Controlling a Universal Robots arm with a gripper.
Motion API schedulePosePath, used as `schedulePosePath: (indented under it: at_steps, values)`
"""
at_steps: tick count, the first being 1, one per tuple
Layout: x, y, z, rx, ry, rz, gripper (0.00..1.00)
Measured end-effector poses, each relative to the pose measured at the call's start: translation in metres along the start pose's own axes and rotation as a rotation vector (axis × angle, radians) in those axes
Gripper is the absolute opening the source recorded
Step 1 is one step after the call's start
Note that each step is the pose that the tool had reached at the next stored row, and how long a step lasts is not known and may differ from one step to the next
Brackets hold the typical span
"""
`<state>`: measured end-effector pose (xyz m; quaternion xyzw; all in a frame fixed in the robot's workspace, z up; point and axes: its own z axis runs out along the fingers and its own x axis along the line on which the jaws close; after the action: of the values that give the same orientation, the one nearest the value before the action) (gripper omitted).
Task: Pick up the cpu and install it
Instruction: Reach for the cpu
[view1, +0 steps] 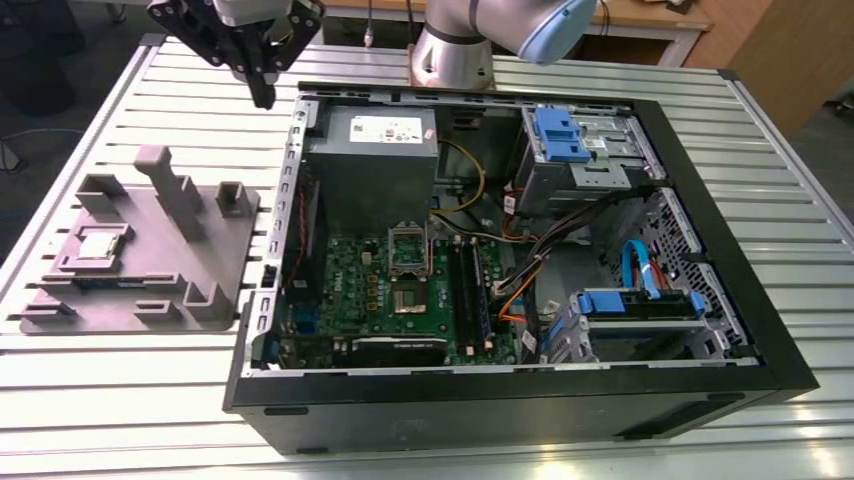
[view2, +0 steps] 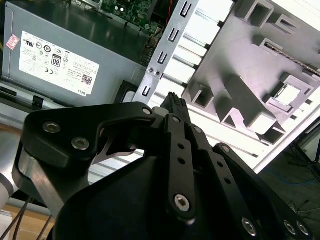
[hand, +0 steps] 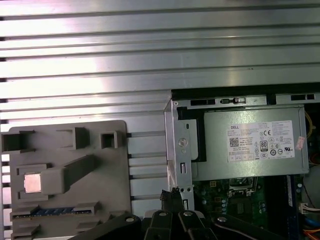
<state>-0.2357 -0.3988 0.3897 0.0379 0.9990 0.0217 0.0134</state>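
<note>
On the exterior view's left, one grey plastic tray (view1: 120, 322) lies flat on the ribbed aluminium bench (view1: 120, 400). Its matte moulded surface carries several upright posts and square pockets. One cpu (view1: 102, 243) sits in a square recess near the tray's outer edge. It is a small flat square with a pale, shiny metal top, and it also shows in both wrist views (hand: 32, 183) (view2: 287, 94). Further right and higher up, the single black hand (view1: 263, 97) hangs above the bench, off the tray and just outside the corner of the case. Its angular fingers are pressed together to a point with nothing between them, well apart from the cpu. In both wrist views the closed tips (view2: 174, 100) (hand: 171, 194) point at the strip of bench between tray and case. Right of that lies one black computer case (view1: 534, 400), on its side with the panel off. Inside are one smooth grey metal box with a white label (view1: 367, 180), one green motherboard (view1: 400, 300) studded with small parts, loose orange, yellow and black cables, and — furthest right — two blue plastic brackets (view1: 561, 135) (view1: 638, 302).
</note>
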Motion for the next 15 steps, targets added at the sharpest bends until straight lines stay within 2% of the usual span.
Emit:
schedulePosePath:
  at_steps: [8, 15]
  values:
    - [0.0026, -0.0002, -0.0001, 0.0000, 0.0000, 0.000, 0.10]
    - [0.0080, -0.0006, -0.0001, 0.0000, -0.0001, 0.000, 0.10]
